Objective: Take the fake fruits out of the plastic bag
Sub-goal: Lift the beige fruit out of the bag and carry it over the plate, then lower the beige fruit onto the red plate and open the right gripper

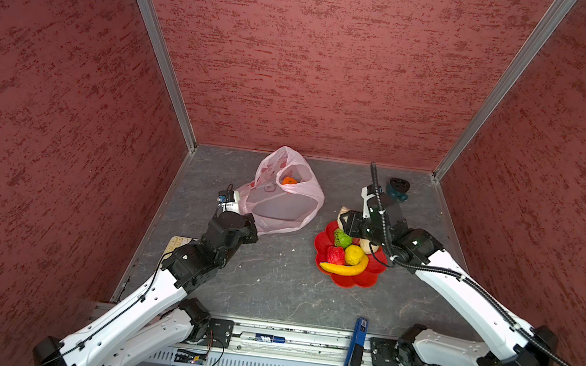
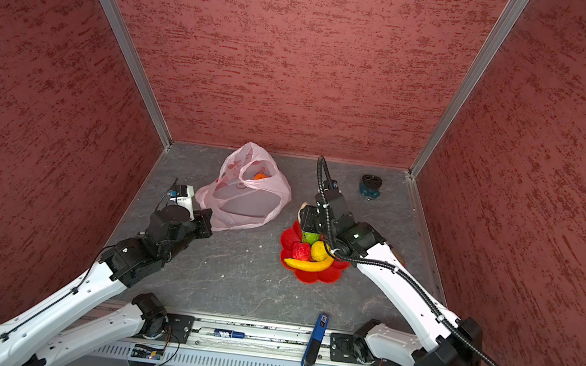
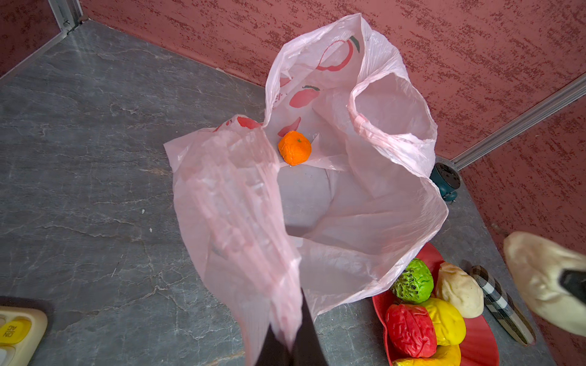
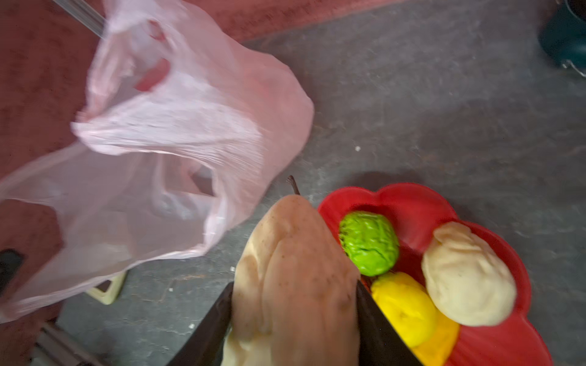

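Note:
The pale-pink plastic bag stands open at the back of the table, with an orange fake fruit inside it. My left gripper is shut on the bag's near-left edge. My right gripper is shut on a beige pear-like fruit, held just over the back-left rim of the red dish. In the dish lie a bumpy green fruit, a bumpy red one, a yellow lemon, a banana and a beige fruit.
A dark teal object sits at the back right. A beige keypad lies by the left wall under my left arm. A blue tool rests on the front rail. A checked strip lies to the right of the dish. Red walls enclose three sides.

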You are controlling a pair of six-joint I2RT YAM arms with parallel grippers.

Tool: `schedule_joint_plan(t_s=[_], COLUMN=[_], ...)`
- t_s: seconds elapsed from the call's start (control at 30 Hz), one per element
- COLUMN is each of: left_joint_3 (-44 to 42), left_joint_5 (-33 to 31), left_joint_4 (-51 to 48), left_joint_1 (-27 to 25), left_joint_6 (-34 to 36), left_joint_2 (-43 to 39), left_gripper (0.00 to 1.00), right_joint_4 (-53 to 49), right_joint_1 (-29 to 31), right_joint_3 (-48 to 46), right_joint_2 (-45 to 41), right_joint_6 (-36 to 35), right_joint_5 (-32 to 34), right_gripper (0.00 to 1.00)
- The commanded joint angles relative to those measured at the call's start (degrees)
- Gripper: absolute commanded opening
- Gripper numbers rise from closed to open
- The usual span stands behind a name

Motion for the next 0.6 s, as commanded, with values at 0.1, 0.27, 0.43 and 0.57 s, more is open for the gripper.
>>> schedule_joint_plan(t_s=[0.1,0.27,0.43,0.57], left_joint_3=[0.5,0.8,0.4,-0.3], left_joint_5=[2.0,2.2,2.1,2.4], left_joint_4=[0.2,0.2,0.4,0.5], left_joint_1=[0.7,0.8,0.8,1.1], left_joint_6=[1.0,1.1,1.0,0.9], left_joint_2=[0.5,0.8,0.7,0.7], left_gripper=[0.01,0.00,0.01,0.01], right_joint_4=[4.2,8.6,11.3,13.5], right_joint_1=[-0.9,-0.9,-0.9,-0.9], right_joint_3=[-4.5,-5.4,-5.5,-6.3], right_joint_2=[5.9,9.9,12.5,13.5], right_joint_6=[-1.1,-0.8,0.5,1.0], right_joint_5=[-0.7,-3.3,-5.1,-6.7], right_gripper=[0.26,0.28,0.29,0.30])
